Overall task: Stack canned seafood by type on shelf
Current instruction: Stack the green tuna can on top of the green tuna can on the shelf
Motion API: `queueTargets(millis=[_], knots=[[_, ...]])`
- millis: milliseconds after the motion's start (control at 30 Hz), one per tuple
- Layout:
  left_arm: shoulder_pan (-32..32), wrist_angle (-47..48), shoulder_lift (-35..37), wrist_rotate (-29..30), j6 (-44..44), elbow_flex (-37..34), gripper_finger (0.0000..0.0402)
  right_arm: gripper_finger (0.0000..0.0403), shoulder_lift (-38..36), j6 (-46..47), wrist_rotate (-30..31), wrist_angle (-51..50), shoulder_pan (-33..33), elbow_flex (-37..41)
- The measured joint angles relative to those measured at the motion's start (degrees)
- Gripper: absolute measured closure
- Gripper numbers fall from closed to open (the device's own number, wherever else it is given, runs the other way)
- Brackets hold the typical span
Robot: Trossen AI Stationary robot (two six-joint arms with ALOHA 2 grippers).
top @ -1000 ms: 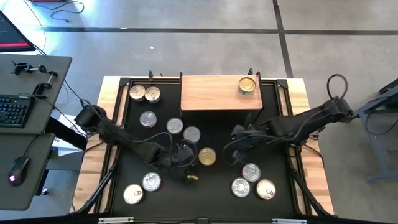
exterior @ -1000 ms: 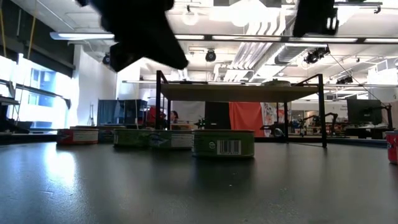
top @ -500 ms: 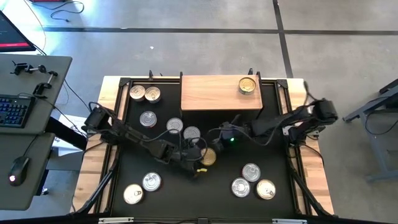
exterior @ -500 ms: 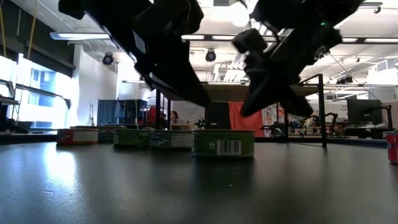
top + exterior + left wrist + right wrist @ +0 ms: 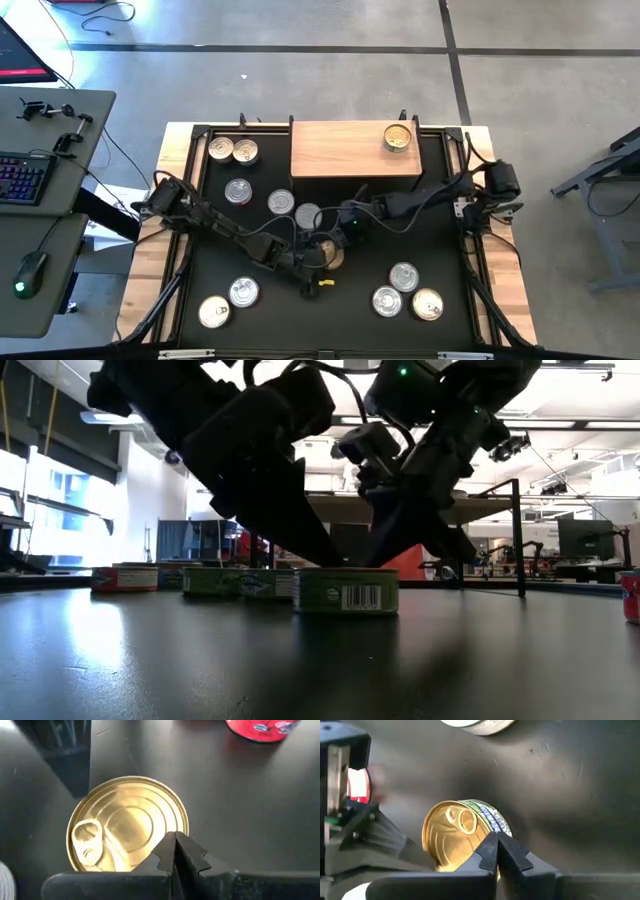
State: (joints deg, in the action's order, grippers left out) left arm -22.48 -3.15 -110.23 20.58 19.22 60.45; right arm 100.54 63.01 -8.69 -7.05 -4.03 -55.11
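A gold-lidded can (image 5: 332,254) with a green side label sits on the black mat (image 5: 440,230) near the table's middle, and both grippers press in on it. The left gripper (image 5: 312,262) meets it from the near-left side with its fingers closed together, tips resting on the rim and nothing held between them. The right gripper (image 5: 336,236) comes from the far-right side, its fingers likewise pinched shut, tips at the can's edge.

The low view shows what the overhead one hides: the can (image 5: 346,591) stands flat on the mat, barcode facing the camera, with both dark arms slanting down to its top edge. The left wrist view shows the pull tab on the lid (image 5: 129,822) and a red-sided can (image 5: 260,729) beyond. The right wrist view shows the green and blue label (image 5: 490,817).

Outward, silver cans (image 5: 295,208) lie just to the far-left, two more gold ones (image 5: 232,150) at the far-left corner, others near. The shelf (image 5: 340,150) stands at the far edge, one gold can (image 5: 397,137) on its right end.
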Motion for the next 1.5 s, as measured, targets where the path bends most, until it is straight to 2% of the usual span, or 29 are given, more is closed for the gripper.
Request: queueTargets(millis=[133,267,367,567,667,767,933,1067,1133,1267,1400,1500], knots=[[-0.9,0.0,2.1,3.8,-1.0,-0.1,0.0401,0.0403,-3.7,-3.9,-0.5,0.1,0.3,0.0],[-0.7,0.3,2.1,5.4,-1.0,0.0,0.0401,0.0403,-6.5,-8.2,1.1,-5.5,1.0,-0.1],[0.3,-0.7,0.1,5.0,1.6,0.0,0.0401,0.0403,-6.3,-10.3,1.2,-9.3,2.1,0.1],[0.2,-4.6,-2.1,2.2,7.7,0.0,0.0401,0.0403,-4.0,-13.2,1.0,-6.1,1.9,0.7],[-0.6,-4.0,-2.0,3.7,7.1,0.0,0.0401,0.0403,-1.8,-15.6,0.4,-5.8,1.7,0.7],[-1.5,-2.3,-1.5,5.0,0.1,0.4,0.0401,0.0403,0.0,-17.0,-2.3,-4.6,1.8,0.7],[-3.5,7.0,-1.5,5.3,-19.2,3.8,0.0401,0.0403,0.0,-18.5,-2.6,-3.8,1.9,0.7],[-5.2,8.6,-1.5,5.1,-28.0,5.5,0.0401,0.0403,-0.2,-17.9,-4.8,-0.9,1.9,0.7],[-6.2,8.6,-1.5,5.5,-30.4,6.2,0.0401,0.0403,0.2,-16.7,-4.9,-0.1,1.7,0.7],[-8.1,12.0,-1.5,10.6,-33.0,7.9,0.0401,0.0403,2.4,-13.8,-7.2,2.4,1.3,0.7],[-8.0,13.3,-1.5,9.6,-32.0,7.2,0.0401,0.0403,4.1,-12.0,-7.5,4.8,0.1,0.7],[-7.4,13.7,-1.6,14.5,-30.4,6.6,0.0401,0.0403,4.2,-11.5,-6.2,4.1,-0.5,0.7]])
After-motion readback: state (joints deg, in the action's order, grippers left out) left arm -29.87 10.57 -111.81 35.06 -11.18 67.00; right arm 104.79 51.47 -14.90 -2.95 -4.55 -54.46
